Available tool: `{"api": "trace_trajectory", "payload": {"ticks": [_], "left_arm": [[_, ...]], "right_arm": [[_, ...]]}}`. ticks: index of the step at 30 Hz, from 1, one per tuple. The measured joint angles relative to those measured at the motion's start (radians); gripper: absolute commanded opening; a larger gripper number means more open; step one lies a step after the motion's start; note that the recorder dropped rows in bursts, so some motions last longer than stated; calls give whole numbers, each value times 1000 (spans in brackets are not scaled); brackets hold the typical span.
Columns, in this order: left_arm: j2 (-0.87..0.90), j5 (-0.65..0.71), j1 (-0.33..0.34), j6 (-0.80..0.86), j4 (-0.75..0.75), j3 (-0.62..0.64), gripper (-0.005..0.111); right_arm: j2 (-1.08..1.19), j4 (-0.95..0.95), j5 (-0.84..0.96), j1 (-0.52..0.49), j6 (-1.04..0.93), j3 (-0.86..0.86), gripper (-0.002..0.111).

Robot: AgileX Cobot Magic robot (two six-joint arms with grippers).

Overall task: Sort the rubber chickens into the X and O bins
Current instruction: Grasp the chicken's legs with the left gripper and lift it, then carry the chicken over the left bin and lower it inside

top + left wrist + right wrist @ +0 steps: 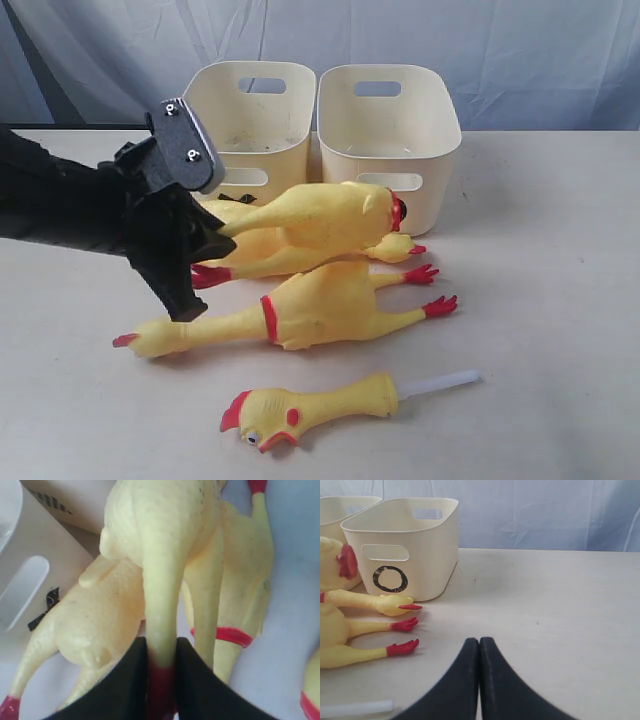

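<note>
In front of the two cream bins, left of centre, the big chicken (320,215) is held up above the pile, body tilted, red-combed head close to the O bin (390,135). L gripper (218,236) is clamped on one of its legs just above the red foot; the wrist view shows black fingers (125,685) pinching the leg from both sides. Under it lies a smaller chicken (290,260), beak twd the O bin. Next out, 2nd big chicken (320,310) lies flat on the table (560,300), head to the left, red feet to the right. Nearest the camera, apart from the rest, is the tube chicken (320,405), head left, white tube (440,382) pointing right. X bin (250,115) stands just beside the O bin; its mark is mostly hidden by arm & chicken. R gripper (479,645) hangs over the table near the chickens' feet, jaws pressed together w/ nothing between.
</note>
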Motion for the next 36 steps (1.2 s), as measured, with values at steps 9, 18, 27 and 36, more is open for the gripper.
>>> {"api": "trace_trajectory", "payload": {"ticks": [9, 18, 27, 36], "left_arm": [[-88, -6, 0, -20, 0, 0, 0], [-133, -236, 0, -94, 0, 0, 0], [-104, -425, 0, -101, -11, -32, 0], [58, -511, 0, -103, -137, -173, 0]], "right_arm": [[0, 0, 0, 0, 0, 0, -1], [0, 0, 0, 0, 0, 0, -1], [0, 0, 0, 0, 0, 0, -1], [0, 0, 0, 0, 0, 0, -1]]}}
